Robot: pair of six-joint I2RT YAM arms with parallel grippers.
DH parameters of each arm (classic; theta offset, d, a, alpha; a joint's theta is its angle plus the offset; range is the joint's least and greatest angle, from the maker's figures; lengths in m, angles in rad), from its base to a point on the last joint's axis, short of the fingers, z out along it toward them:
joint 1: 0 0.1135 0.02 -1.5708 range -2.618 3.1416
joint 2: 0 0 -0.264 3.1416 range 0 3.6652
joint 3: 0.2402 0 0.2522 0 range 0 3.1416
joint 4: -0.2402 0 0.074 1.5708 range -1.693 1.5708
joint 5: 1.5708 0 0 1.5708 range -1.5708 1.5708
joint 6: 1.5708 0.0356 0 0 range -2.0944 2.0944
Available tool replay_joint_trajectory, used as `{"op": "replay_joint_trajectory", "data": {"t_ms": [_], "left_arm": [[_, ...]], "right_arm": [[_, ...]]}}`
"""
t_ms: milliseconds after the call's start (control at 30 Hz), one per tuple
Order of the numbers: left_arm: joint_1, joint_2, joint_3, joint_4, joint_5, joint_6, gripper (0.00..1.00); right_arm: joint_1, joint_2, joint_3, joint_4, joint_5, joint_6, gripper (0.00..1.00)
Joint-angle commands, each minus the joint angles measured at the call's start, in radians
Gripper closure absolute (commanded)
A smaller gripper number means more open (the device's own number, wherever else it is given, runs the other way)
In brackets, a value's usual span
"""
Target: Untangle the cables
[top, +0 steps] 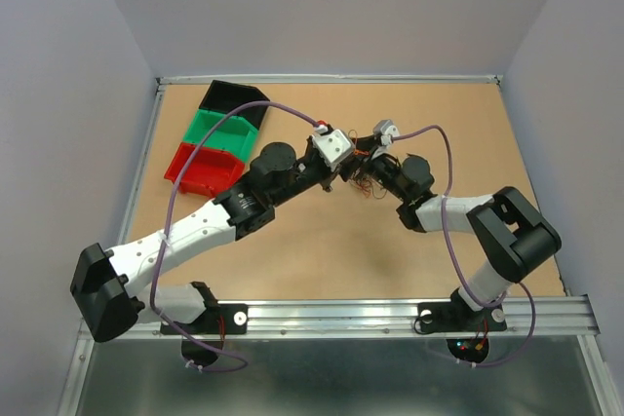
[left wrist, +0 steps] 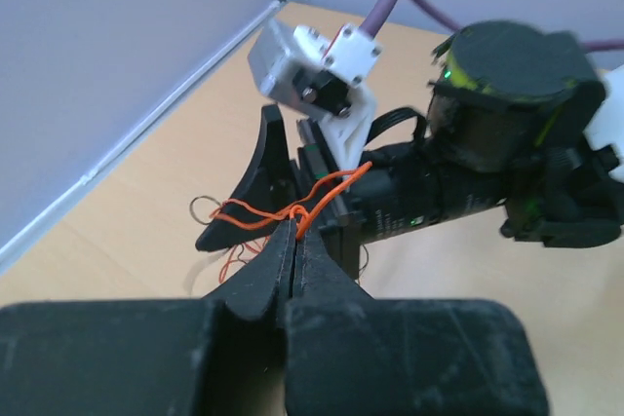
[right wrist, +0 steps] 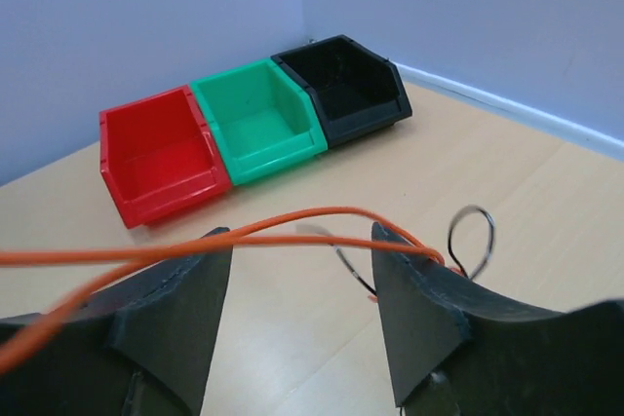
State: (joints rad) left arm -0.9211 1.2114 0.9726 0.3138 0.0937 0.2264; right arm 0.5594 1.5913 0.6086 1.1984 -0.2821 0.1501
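Left gripper (left wrist: 294, 233) was clamped tight on an orange cable (left wrist: 330, 185). The right gripper (right wrist: 302, 241) was spread but closing, with orange cable draped across its fingers (right wrist: 419, 289). Other cables (top: 365, 185) were bunched between both grippers over the table (top: 292, 270).

From above, the cables (top: 364, 181) were too small and too tightly bunched to tell one strand from another, and in the right wrist view an orange strand (right wrist: 97, 256) ran off the left edge while the right pincer (right wrist: 300, 238) was cut by the bottom edge.
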Motion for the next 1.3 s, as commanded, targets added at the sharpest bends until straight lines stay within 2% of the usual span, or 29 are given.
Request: {"op": "replay_joint_trajectory", "data": {"t_ms": [0,33,233,267,367,467,567,600,700,733,800,833,967,1067,1167,1267], "left_arm": [[-0.001,-0.087,0.072,-0.01,0.058,-0.015,1.0],[-0.001,-0.105,0.086,-0.027,0.064,-0.016,1.0],[-0.001,-0.156,0.199,-0.137,0.094,-0.018,1.0],[-0.001,-0.159,0.246,-0.162,0.077,-0.019,1.0],[-0.001,-0.139,0.36,-0.24,-0.033,-0.004,1.0],[-0.001,-0.089,0.594,-0.312,-0.182,-0.001,1.0],[-0.001,-0.041,0.728,-0.407,-0.274,-0.021,1.0],[-0.001,-0.035,0.739,-0.416,-0.313,-0.028,1.0],[-0.001,-0.046,0.704,-0.421,-0.307,-0.039,1.0],[-0.001,-0.055,0.683,-0.418,-0.281,-0.035,1.0],[-0.001,-0.067,0.605,-0.403,-0.244,-0.015,1.0],[-0.001,-0.076,0.574,-0.383,-0.214,-0.007,1.0],[-0.001,-0.09,0.412,-0.318,-0.177,0.03,1.0],[-0.001,-0.093,0.362,-0.268,-0.147,0.039,1.0],[-0.001,-0.096,0.316,-0.246,-0.057,0.037,1.0],[-0.001,-0.095,0.298,-0.236,-0.029,0.03,1.0]], "right_arm": [[0.005,0.058,0.06,0.121,0.067,-0.007,0.41],[0.007,0.09,0.057,0.142,0.078,-0.007,0.49],[0.005,0.162,0.057,0.173,0.081,0.008,0.73],[0.005,0.179,0.05,0.19,0.063,0.022,0.74],[0.007,0.203,0.002,0.233,0.024,0.083,0.73],[0.005,0.249,-0.094,0.43,0.009,0.15,0.71],[0.005,0.292,-0.167,0.582,0.07,0.204,0.73],[0.005,0.298,-0.202,0.604,0.09,0.216,0.73],[0.005,0.308,-0.236,0.618,0.089,0.253,0.73],[0.005,0.303,-0.259,0.618,0.075,0.261,0.7],[0.005,0.292,-0.283,0.618,0.031,0.275,0.47],[0.005,0.273,-0.306,0.618,0.021,0.273,0.3],[0.005,0.155,-0.381,0.615,-0.028,0.25,0.09],[0.005,0.07,-0.403,0.587,-0.074,0.24,0.0],[0.01,-0.069,-0.348,0.383,-0.158,0.206,0.0],[0.019,-0.132,-0.301,0.291,-0.189,0.174,0.0]]}}
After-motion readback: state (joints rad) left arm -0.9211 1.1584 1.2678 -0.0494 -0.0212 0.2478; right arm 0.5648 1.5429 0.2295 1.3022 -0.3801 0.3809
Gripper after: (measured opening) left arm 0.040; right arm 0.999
